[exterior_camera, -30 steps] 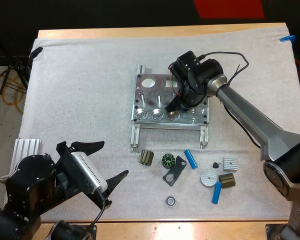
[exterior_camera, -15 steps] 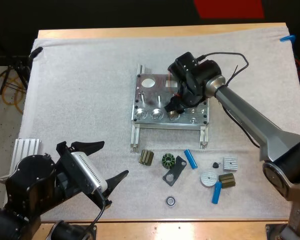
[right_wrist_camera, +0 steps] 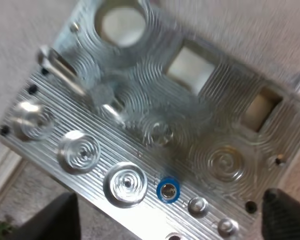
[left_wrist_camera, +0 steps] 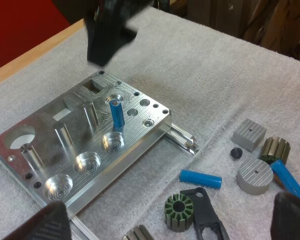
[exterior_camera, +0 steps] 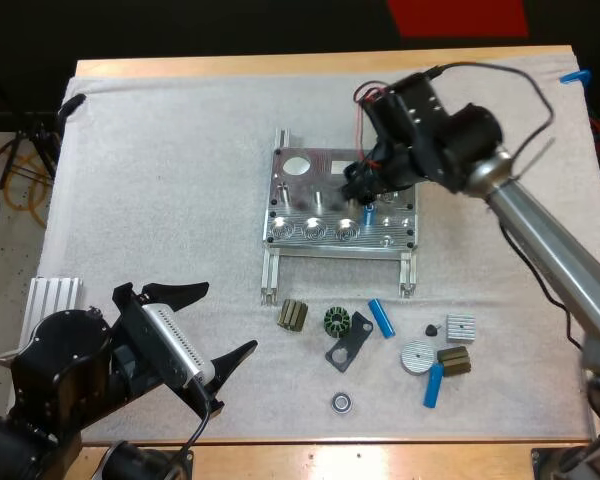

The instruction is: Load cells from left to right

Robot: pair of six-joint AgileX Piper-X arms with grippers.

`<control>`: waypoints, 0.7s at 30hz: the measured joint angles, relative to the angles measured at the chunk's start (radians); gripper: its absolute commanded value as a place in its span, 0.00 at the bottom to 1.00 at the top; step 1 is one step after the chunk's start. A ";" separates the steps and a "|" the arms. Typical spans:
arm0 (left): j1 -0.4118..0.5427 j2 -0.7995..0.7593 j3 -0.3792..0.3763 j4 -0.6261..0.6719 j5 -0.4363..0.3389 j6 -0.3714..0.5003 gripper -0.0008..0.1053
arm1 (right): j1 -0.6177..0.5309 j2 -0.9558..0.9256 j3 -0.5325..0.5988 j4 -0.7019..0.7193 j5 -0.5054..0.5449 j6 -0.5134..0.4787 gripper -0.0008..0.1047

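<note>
Mat (exterior_camera: 160, 180): soft bed, we take it, stopping loose parts rolling.
Fixture (exterior_camera: 300, 190): mid-mat, pocket row facing our arms.
Left gripper (exterior_camera: 223, 320): near corner, fingers spread, empty, out of way.
Right gripper (exterior_camera: 365, 185): above fixture, fingers apart, clear of cell.
Cell (left_wrist_camera: 116, 114): upright in small hole right of three empty pockets; seating depth unclear.
Spare cells (exterior_camera: 381, 318): flat on mat, awaiting loading.
</note>
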 measured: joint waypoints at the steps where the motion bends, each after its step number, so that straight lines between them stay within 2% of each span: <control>1: 0.000 0.000 0.000 0.000 0.000 0.000 0.75 | 0.000 -0.025 0.000 0.000 0.000 0.000 0.56; 5: 0.000 0.000 0.000 0.000 0.000 0.000 0.75 | 0.000 -0.094 0.000 0.000 -0.003 0.000 0.49; 16: 0.000 0.004 0.000 0.000 0.037 -0.002 0.75 | 0.000 -0.288 -0.002 0.038 -0.003 0.000 0.49; 21: 0.000 0.037 0.000 -0.002 0.039 -0.002 0.75 | 0.000 -0.390 0.070 0.038 -0.037 0.000 0.49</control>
